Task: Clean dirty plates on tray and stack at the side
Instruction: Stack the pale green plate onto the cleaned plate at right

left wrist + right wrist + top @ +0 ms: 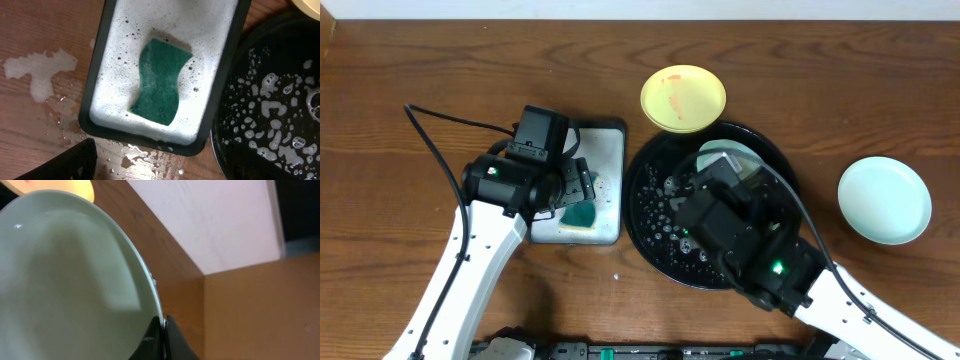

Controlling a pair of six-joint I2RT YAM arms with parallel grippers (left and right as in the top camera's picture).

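One mint plate [725, 158], over the tray [650, 215], is largely hidden by the right gripper [163, 328]. Its rim is clamped in the jaws and the plate is held tilted, cut off by the frame in the wrist view. Above the sponge [161, 82] the left gripper [582, 187] is hung; its jaws stand open.

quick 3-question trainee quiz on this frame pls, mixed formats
1. Fill in: the yellow plate carries smears coloured ___.
2. The right gripper is: A open; B shut on the rim of a mint plate; C shut on the yellow plate.
3. True or false: the left fingers hold the green sponge.
Key: 1 red. 2 B. 3 false; the green sponge lies loose in the foamy grey tray.
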